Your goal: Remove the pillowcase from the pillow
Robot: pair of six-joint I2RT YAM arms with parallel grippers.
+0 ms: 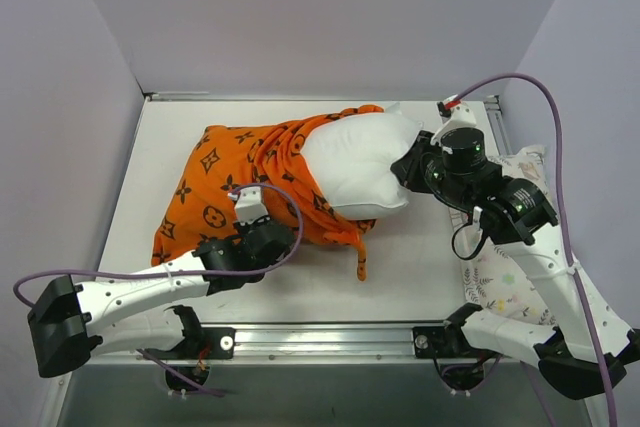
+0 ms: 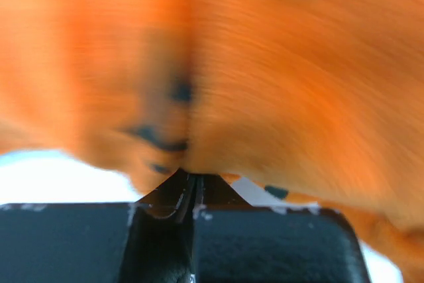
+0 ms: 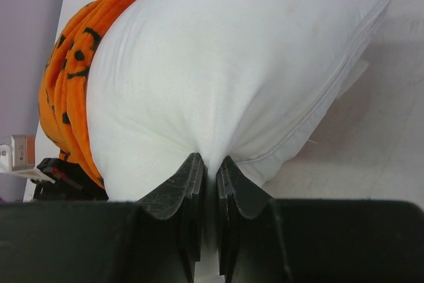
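mid-strip. clamped tight on pillowcase (image 1: 225,187) with left pincer (image 2: 189,178), on pillow (image 1: 360,162) with right pincer (image 3: 211,167). next: pull apart, hold both grips.

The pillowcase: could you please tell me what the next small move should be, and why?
Probably pull the right gripper a little rightward, the left gripper holding firm: the right pinches the bare end of the pillow, the left pinches the pillowcase, which covers only its left half.
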